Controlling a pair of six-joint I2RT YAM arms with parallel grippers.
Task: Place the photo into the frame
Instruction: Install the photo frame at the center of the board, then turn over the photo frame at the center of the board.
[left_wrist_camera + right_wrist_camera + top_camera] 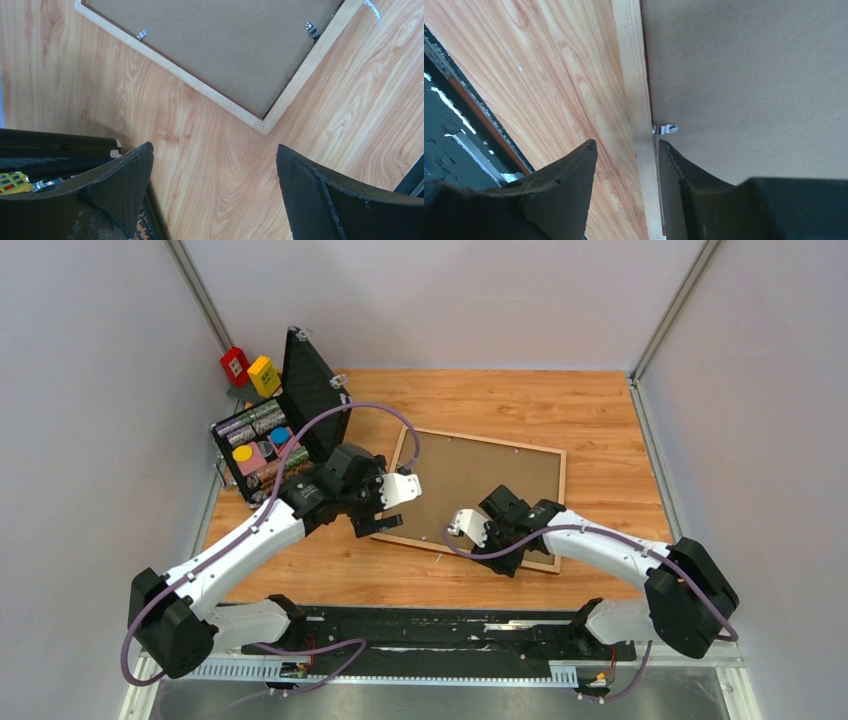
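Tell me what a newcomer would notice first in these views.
The frame lies face down mid-table, pale wood back up, with the brown backing board seated in it. The right arm's fingers straddle its near rail, parted, beside a metal clip, while the left arm's fingers gape wide over the tabletop off the frame's corner. At the left rear stands an open black case with colourful contents.

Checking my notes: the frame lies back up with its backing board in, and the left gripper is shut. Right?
No: the left gripper is open, jaws wide apart, per the left wrist view. The frame lies back up, backing board in.
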